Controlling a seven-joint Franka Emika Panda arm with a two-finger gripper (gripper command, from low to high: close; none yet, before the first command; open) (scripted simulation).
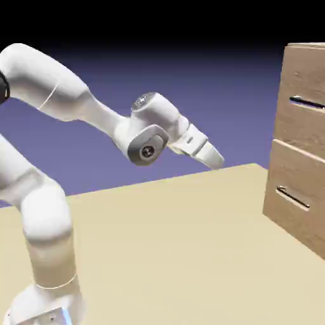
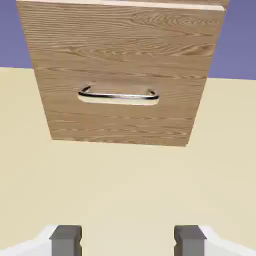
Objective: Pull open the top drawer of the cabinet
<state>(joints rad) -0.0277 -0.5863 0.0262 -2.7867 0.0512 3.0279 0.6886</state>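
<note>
Cabinet (image 1: 298, 139) cut by exterior view's right edge.

No readable text, no labels, no numbers — cabinet (image 1: 298, 139) wood plain, arm (image 1: 76, 101) unmarked

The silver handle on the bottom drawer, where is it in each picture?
Exterior view: the slim silver bar handle of the lower drawer is near the right edge, below the middle, slanting down to the right.
Hand view: the same handle lies level, above the middle and roughly centred.
Shared landmark: the brown wood-grain lower drawer front around it, whose bottom edge meets the tan table.
</note>
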